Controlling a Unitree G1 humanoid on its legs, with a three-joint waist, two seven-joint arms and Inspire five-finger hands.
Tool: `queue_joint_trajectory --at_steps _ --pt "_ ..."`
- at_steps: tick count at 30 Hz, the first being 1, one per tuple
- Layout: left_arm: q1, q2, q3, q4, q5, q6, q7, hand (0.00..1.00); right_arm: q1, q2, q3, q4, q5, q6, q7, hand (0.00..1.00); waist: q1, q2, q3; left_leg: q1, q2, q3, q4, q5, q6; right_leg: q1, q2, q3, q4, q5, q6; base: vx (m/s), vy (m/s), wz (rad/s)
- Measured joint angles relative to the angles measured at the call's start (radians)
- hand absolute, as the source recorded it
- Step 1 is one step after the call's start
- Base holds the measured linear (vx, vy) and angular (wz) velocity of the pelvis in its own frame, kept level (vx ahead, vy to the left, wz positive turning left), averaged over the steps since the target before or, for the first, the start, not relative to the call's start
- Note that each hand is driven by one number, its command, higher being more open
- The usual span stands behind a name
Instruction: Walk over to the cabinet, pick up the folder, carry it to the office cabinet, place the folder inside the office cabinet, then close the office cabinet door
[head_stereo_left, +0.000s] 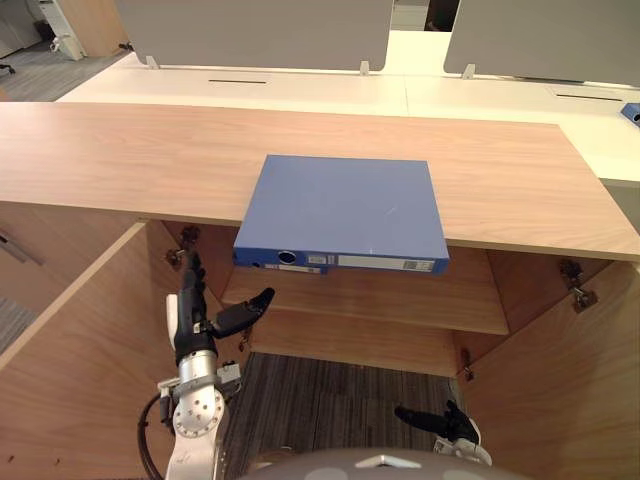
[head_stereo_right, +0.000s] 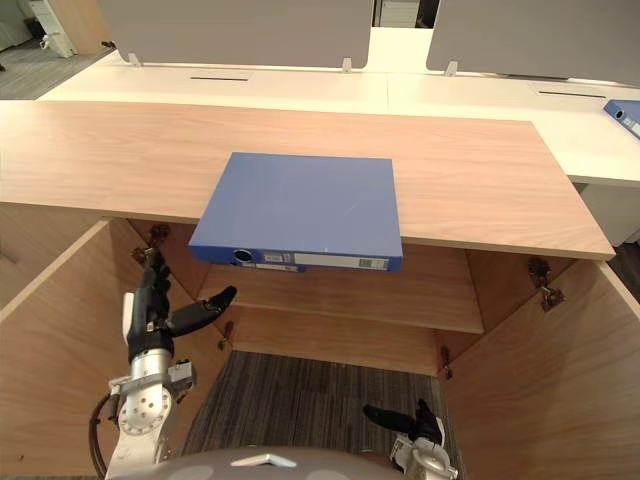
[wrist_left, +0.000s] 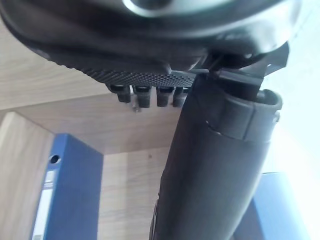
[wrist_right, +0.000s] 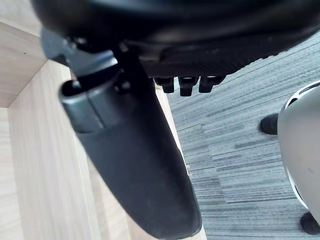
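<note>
Left robot hand (head_stereo_left: 195, 325): dark, matte, fingers straight up, thumb out sideways, holding nothing, raised in front of the open cabinet just under the tabletop edge. Right robot hand (head_stereo_left: 445, 422): low over the carpet, fingers loose, also empty.

Light wood-grain tabletop (head_stereo_left: 130, 150): wide, smooth, matte. Below it is a wooden office cabinet (head_stereo_left: 525, 285) with two doors swung out, left door (head_stereo_left: 70, 340) and right door (head_stereo_left: 565, 390), and one inner shelf (head_stereo_left: 380, 300). Grey ribbed carpet (head_stereo_left: 330, 390) on the floor. Behind are white desks (head_stereo_left: 300, 88) and two grey partition panels (head_stereo_left: 250, 28).

Flat blue rectangular folder (head_stereo_left: 340, 205) lies on the tabletop, spine toward the robot and overhanging the front edge. The spine has a round finger hole and a pale label. Second blue folder (head_stereo_left: 631, 112) sits far right on a white desk, cut off by the frame edge. Folders: three. Small metal hinges (head_stereo_left: 578, 285) are on the door edges.

Left wrist view adds the spine of a third folder, inside the cabinet, seen close from below (wrist_left: 65, 195), plus the dotted rubber texture of the palm. Right wrist view adds the carpet stripes (wrist_right: 240, 150) and the plain wood grain of the right door (wrist_right: 40, 175).
</note>
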Motion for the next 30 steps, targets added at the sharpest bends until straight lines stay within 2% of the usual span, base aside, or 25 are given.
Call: queue_joint_trajectory --at_steps 7,13,17,23,28,30 --pt "0.043 0.024 0.0 -0.077 0.075 0.0 0.017 1.0 -0.001 -0.003 0.0 0.042 -0.001 -0.006 0.005 1.0 0.0 -0.001 -0.03 -0.001 0.003 0.0 0.009 -0.005 0.0 0.002 0.01 0.029 0.0 -0.002 -0.003 0.0 0.0 0.0" --pt "0.043 0.141 0.005 -0.103 0.137 -0.005 0.018 1.0 -0.004 -0.034 0.014 0.081 -0.01 -0.008 0.022 1.0 0.003 0.019 -0.057 0.03 0.0 -0.009 -0.011 -0.003 -0.002 0.027 0.014 0.04 -0.011 -0.002 -0.005 -0.01 0.001 0.0" --pt "0.04 0.204 0.045 -0.103 0.208 -0.006 0.017 1.0 -0.004 -0.054 0.028 0.084 -0.011 -0.008 0.028 1.0 0.002 0.031 -0.07 0.058 -0.01 -0.022 -0.059 0.019 0.0 0.032 0.015 0.039 -0.021 -0.003 -0.005 -0.01 0.001 0.0" --pt "0.038 0.237 0.095 -0.106 0.269 -0.006 0.021 1.0 -0.009 -0.071 0.02 0.132 -0.019 -0.007 0.029 1.0 0.003 0.026 -0.071 0.057 -0.014 -0.027 -0.072 0.025 0.003 0.036 0.016 0.044 -0.033 -0.002 -0.005 0.02 0.009 0.01" --pt "0.038 0.246 0.076 -0.147 0.31 -0.006 0.018 1.0 -0.017 -0.069 0.02 0.152 -0.019 -0.008 0.031 1.0 0.002 0.019 -0.073 0.056 -0.017 -0.025 -0.065 0.016 0.011 0.037 0.016 0.08 -0.035 -0.002 -0.006 0.0 0.01 -0.03" --pt "0.036 0.279 0.057 -0.181 0.349 -0.009 0.017 1.0 -0.018 -0.07 0.02 0.16 -0.019 -0.008 0.032 1.0 0.002 0.019 -0.073 0.056 -0.019 -0.024 -0.062 0.014 0.013 0.038 0.015 0.093 -0.037 -0.002 -0.006 0.0 0.0 0.0"
